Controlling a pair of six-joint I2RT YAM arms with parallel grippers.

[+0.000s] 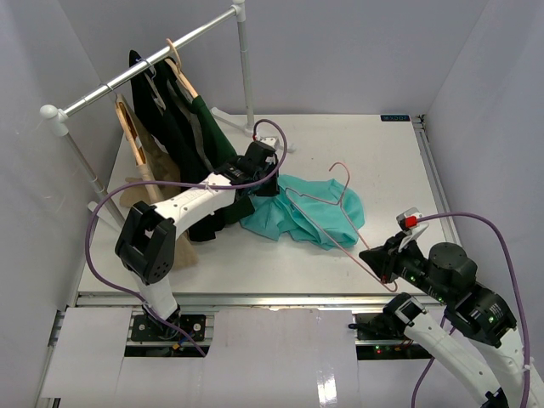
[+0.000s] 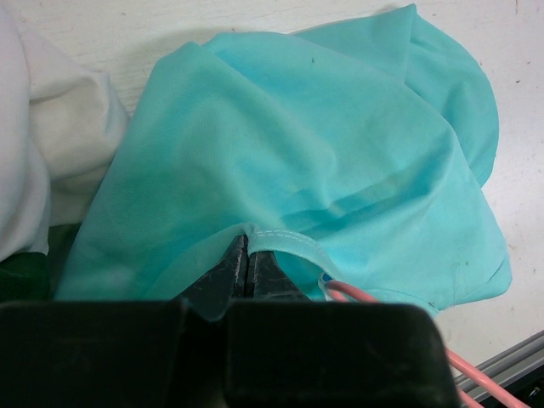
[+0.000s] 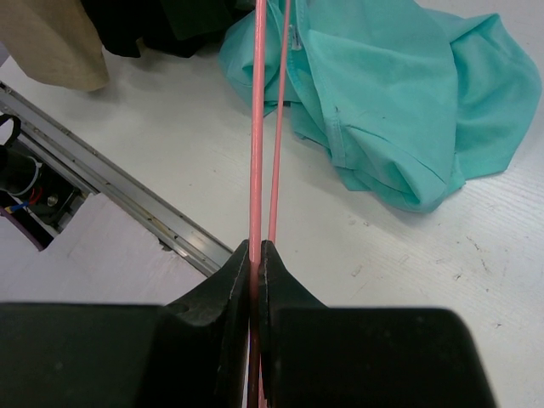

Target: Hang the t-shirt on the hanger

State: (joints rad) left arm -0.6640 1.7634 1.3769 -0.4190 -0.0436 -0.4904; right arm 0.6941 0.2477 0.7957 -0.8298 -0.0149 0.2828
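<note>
Left claw point(image 2: 246, 248): fingers together, pinched on a stitched hem edge of the t-shirt point(image 2: 297, 153), with cloth draped over the tips.

T-shirt: crumpled heap mid-table. Its left edge touches the dark garments point(image 1: 197, 140) hanging from the rail point(image 1: 144, 72). Its right and near edges lie on bare table point(image 1: 391, 161).

Right claw point(image 3: 256, 248): clamped on the hanger point(image 3: 257, 127) at one wire corner, close to the table's near edge. Two pink wires run from the claw away over the t-shirt. In the top view the hanger slants up-left from the claw across the heap, its hook over the heap's far side.

Open room: the table is bare right of the heap out to the right edge, beyond it to the far edge, and in a strip between the heap and the near metal edge track point(image 3: 110, 183).

Tan garment point(image 1: 149, 166) hangs at the rail's left end, well apart from the t-shirt.
</note>
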